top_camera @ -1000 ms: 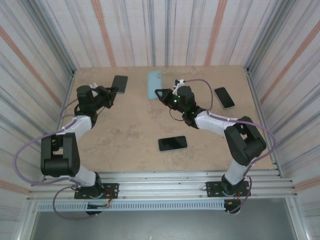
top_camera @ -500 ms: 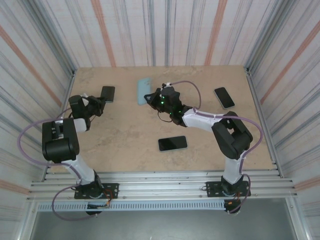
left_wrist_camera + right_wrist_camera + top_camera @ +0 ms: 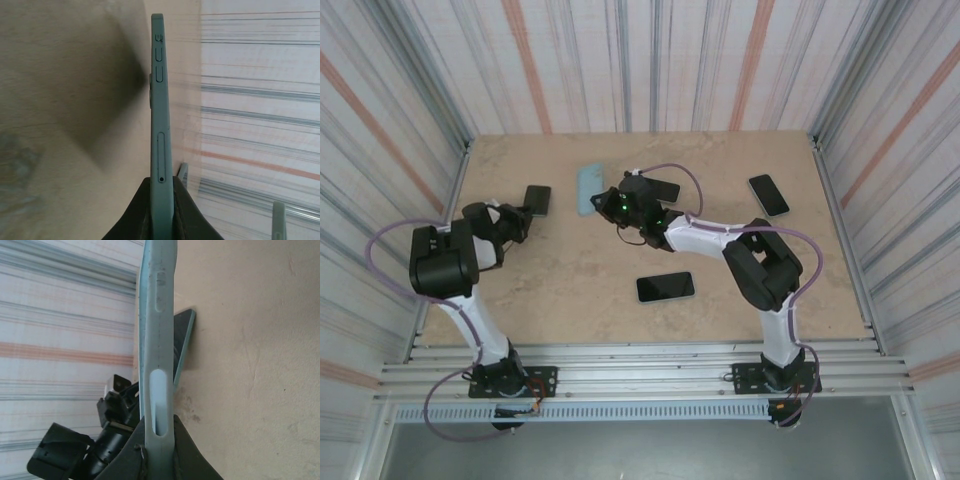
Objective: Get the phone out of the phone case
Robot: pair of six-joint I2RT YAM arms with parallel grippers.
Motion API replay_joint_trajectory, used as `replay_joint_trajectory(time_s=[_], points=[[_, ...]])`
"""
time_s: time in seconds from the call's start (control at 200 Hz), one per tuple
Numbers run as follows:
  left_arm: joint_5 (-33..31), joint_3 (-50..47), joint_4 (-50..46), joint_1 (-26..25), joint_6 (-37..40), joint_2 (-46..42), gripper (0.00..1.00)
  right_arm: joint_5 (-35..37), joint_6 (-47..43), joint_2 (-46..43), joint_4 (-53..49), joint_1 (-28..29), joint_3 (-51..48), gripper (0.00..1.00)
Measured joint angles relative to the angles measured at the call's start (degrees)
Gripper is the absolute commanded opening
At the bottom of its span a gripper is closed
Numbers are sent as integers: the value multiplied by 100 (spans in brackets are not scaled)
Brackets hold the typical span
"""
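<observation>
Left gripper, overhead view: pressed shut on the near edge of a dark phone, which juts ahead of its fingertips. Right gripper: pinching a pale blue case, also held ahead of it. Phone and case are near each other but apart. Three spare phones lie flat: one behind the right gripper toward the bases, one well off to its right, one beside its wrist.

Left wrist view: left gripper clamps the phone edge-on, its side buttons bare.

Right wrist view: right gripper nips the case edge-on, its cutouts empty. The phone sits just beyond it.

Step, by judgement: the separation looks complete. The next move calls for lowering each piece to the table and letting go.
</observation>
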Motion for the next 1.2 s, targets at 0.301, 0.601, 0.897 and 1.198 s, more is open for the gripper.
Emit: replay_joint_trajectory(time_s=[0.301,0.601,0.897,1.198], points=[[57,-109,442,2,0,190,18,22,153,299,-109,96,197,1],[87,-181,358,79,48,229,46,68,186,750,-238,188,590,1],[94,-170,-874,140,656,-275,66,221,179,1182,-656,262,1091,2],[48,142,-2369,146,1403,-756,82,481,101,1456,-1082,369,1515,3]])
